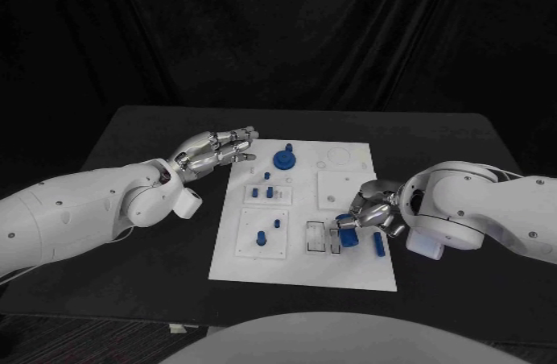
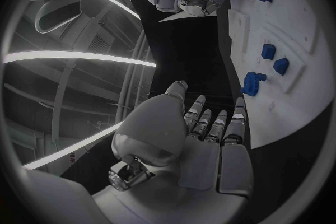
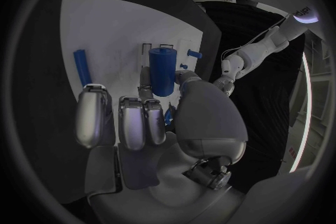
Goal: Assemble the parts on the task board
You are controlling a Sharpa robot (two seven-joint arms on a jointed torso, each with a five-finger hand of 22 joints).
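Note:
The white task board lies in the middle of the black table. My right hand is over the board's right side and grips a thick blue cylinder between thumb and fingers; the cylinder stands roughly upright, well above the board. Next to it a thin blue rod lies flat on the board. My left hand hovers at the board's far left corner, fingers stretched out and holding nothing. Just past its fingertips stands a round blue knob part.
Two small blue pegs stand in a raised block on the board's left half, and another blue peg stands nearer me. A clear rectangular frame sits left of the held cylinder. Bare black table surrounds the board.

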